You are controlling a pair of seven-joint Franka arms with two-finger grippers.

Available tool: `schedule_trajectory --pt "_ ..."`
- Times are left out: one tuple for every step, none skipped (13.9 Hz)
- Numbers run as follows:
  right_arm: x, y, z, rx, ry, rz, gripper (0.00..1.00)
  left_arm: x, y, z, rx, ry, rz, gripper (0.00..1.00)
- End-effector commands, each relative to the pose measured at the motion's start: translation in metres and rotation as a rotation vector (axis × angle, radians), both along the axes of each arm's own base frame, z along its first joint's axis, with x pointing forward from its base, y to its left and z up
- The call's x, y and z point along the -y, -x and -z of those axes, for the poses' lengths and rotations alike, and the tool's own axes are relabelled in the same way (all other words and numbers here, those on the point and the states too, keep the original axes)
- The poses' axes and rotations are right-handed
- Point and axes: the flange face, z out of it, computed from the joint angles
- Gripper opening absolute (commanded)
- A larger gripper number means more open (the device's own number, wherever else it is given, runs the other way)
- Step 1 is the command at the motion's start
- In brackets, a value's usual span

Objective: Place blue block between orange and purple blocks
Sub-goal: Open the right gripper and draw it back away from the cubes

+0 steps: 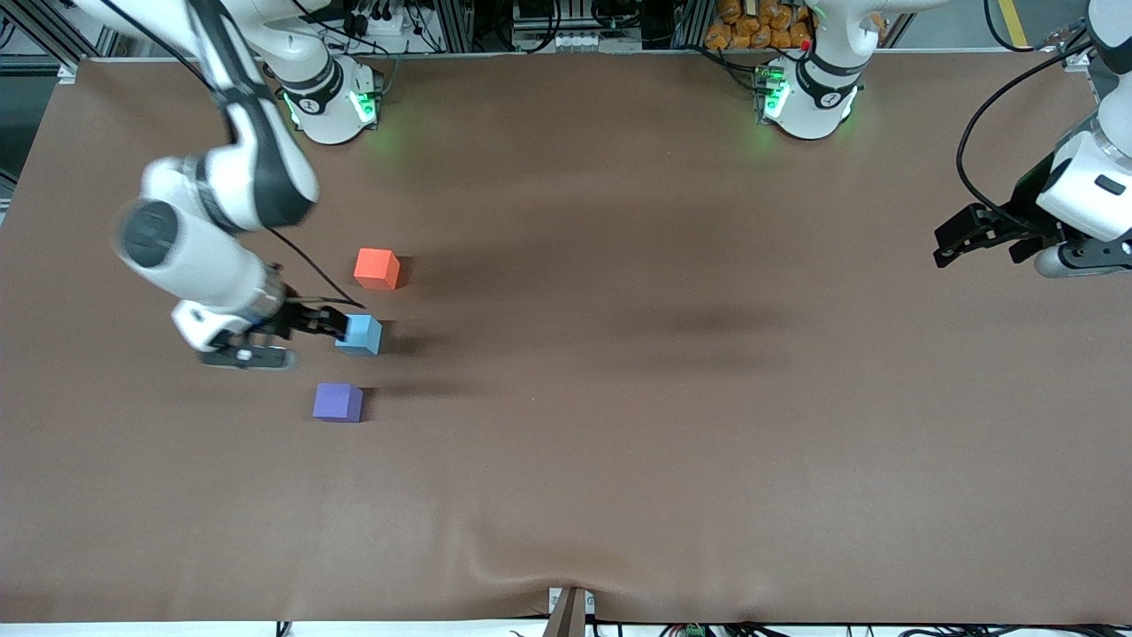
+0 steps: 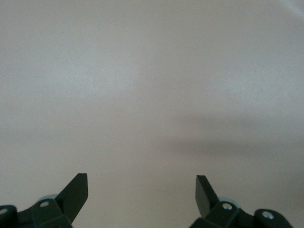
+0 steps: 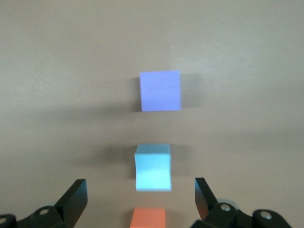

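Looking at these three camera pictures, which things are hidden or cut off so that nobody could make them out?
- Orange block: the right wrist view's edge cuts it off; only one strip shows.
- Blue block: in the front view the right gripper overlaps the side toward it; contact cannot be told.
- Left gripper: its wrist view shows bare table, no blocks.
- Purple block: its underside shows nowhere.

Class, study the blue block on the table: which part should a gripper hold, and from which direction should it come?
Grip the blue block by two opposite flat side faces, coming down from above. It sits square on the table with open gaps to the orange block and purple block.
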Motion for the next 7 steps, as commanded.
schedule_trajectory --pt "0.05 -0.009 -0.083 -0.032 0.0 -0.023 1.0 -0.016 -0.002 -0.003 0.013 -0.001 -0.007 1.0" --pt "0.068 -0.007 -0.106 -0.032 -0.003 -0.036 1.0 -0.015 -0.001 -0.003 0.012 -0.001 -0.007 1.0" --pt "0.083 -0.002 -0.129 -0.02 -0.006 -0.049 1.0 -0.014 -0.001 -0.004 0.01 0.0 -0.008 1.0" --pt "0.094 0.005 -0.148 -0.018 -0.008 -0.061 1.0 -0.014 0.001 -0.005 0.008 -0.001 -0.01 1.0" --pt "0.104 0.012 -0.161 -0.025 -0.009 -0.059 1.0 -0.016 0.002 -0.007 0.008 -0.001 -0.017 1.0" --pt "0.112 0.02 -0.174 -0.029 -0.01 -0.051 1.0 -0.021 0.003 -0.008 0.008 -0.002 -0.023 1.0" --pt "0.115 0.028 -0.182 -0.04 -0.008 -0.046 1.0 -0.026 0.004 -0.008 0.002 -0.002 -0.03 1.0"
